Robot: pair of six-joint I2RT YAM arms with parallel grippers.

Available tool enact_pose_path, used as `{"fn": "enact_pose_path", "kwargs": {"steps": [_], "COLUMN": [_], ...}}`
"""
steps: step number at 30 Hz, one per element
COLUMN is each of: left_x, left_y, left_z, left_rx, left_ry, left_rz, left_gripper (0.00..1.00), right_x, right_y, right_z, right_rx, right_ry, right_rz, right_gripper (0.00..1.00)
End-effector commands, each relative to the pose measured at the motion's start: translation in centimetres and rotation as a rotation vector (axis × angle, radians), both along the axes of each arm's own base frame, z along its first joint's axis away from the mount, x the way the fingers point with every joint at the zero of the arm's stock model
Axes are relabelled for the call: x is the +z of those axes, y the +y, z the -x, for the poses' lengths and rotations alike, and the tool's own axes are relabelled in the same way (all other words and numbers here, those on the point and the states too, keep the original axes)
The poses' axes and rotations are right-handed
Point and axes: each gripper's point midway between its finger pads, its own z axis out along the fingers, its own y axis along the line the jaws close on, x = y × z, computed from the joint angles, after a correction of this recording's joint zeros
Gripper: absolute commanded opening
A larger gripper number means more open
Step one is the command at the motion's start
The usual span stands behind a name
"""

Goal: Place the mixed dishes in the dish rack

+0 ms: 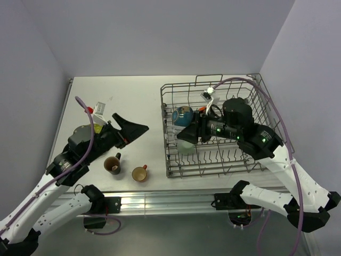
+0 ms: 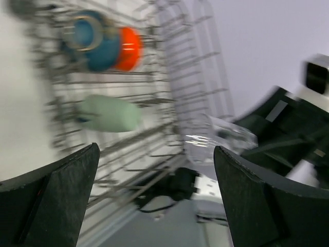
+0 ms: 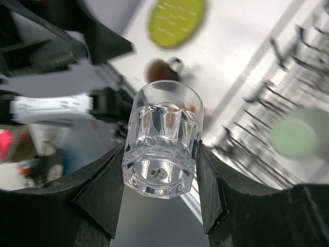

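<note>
I am holding the clear glass [image 3: 163,139] pinched across its lower wall in the right hand [image 3: 160,172], base toward the wrist camera. It is hanging over the left part of the dish rack [image 1: 256,106], which is sitting by the right edge of the bench [image 1: 122,96]. I am judging the glass to be stiff, smooth and breakable. The pads could slide on those polished facets, so I am favouring this hold low on the thick base rather than up at the thin rim, and a gentle set-down between the tines. The blue bowl [image 1: 184,114], the orange-red bowl [image 2: 129,49] and the pale green cup [image 1: 186,147] are already lying inside the rack. The dark brown mug [image 1: 112,164] and the small orange cup [image 1: 139,173] are waiting near the near edge. The yellow-green plate [image 3: 177,20] is sitting toward the left edge. My left hand [image 2: 155,154] is hovering spread wide and empty, left of the rack.
</note>
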Motion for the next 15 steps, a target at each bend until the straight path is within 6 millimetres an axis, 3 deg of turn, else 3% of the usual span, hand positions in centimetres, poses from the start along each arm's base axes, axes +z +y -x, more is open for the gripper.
{"fn": "enact_pose_path", "kwargs": {"steps": [1, 9, 15], "left_x": [-7.3, -9.3, -10.2], "left_y": [4.4, 4.1, 3.6], "left_z": [-0.8, -1.0, -0.7], "left_rx": [0.173, 0.166, 0.137], "left_ry": [0.19, 0.259, 0.275], "left_rz": [-0.352, -0.41, -0.404], "left_gripper": [0.99, 0.99, 0.99], "right_x": [-4.9, -9.6, -11.6], "right_y": [-3.9, -4.1, -3.7], "right_z": [0.0, 0.4, 0.1], "right_rx": [-0.089, -0.079, -0.088], "right_ry": [0.073, 0.15, 0.173], "right_rz": [0.277, 0.453, 0.517], "right_gripper": [0.0, 0.0, 0.0]}}
